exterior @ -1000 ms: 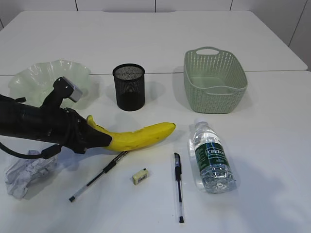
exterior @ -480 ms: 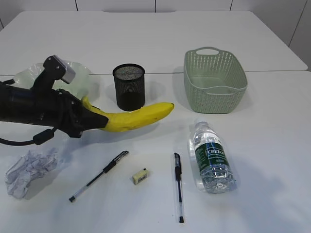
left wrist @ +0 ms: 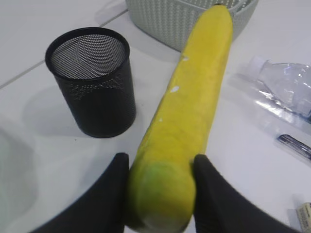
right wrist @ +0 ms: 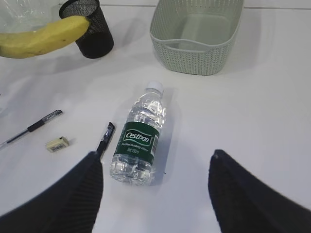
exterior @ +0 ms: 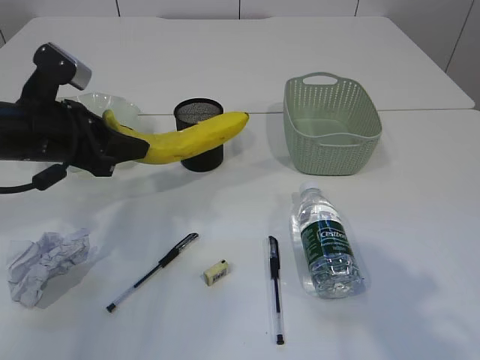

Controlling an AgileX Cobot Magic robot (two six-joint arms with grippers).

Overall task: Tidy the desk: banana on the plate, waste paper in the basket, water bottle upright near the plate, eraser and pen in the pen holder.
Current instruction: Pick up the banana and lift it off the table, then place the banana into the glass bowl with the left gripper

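Above the table [exterior: 420, 187], the left claw [left wrist: 160, 194] is pinching the banana [exterior: 184, 139] by its stem end, holding it in the air before the pen holder [exterior: 199, 135], beside the plate [exterior: 112, 105]. The right claw [right wrist: 155, 194] is hanging spread over the lying bottle [right wrist: 138, 141].

The banana [left wrist: 187, 126] looks smooth and matt, the black cup [exterior: 199, 135] is wire mesh, the green basket [exterior: 331, 124] is woven plastic, the bottle [right wrist: 139, 139] is clear shiny plastic, and the paper [exterior: 43, 264] is crumpled.
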